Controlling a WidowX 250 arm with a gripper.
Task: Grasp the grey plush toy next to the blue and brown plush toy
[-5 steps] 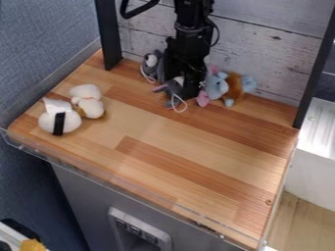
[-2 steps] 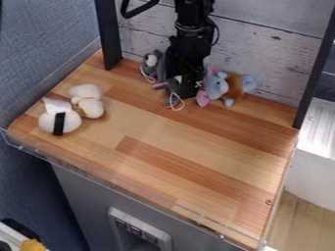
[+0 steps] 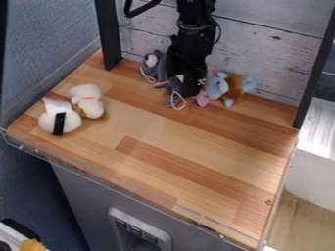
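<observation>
Pincer (image 3: 189, 91) beside grey toy mouse (image 3: 174, 86), grip: we can't tell | risk: we drag it | cause: snagged white string (image 3: 179, 108)

Striped wooden counter (image 3: 190, 162) backed by whitewashed plank wall (image 3: 262, 44), flanked by two dark posts (image 3: 110, 34), edged with clear plastic, blue textured wall (image 3: 46, 49) seen at left, wooden floor (image 3: 294, 225) at lower right.

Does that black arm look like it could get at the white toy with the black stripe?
Probably, from above: nothing covers the white toy. Coming in low from where the gripper is, though, the white-and-brown plush would likely get in the way. Full reach is hard to judge.
</observation>
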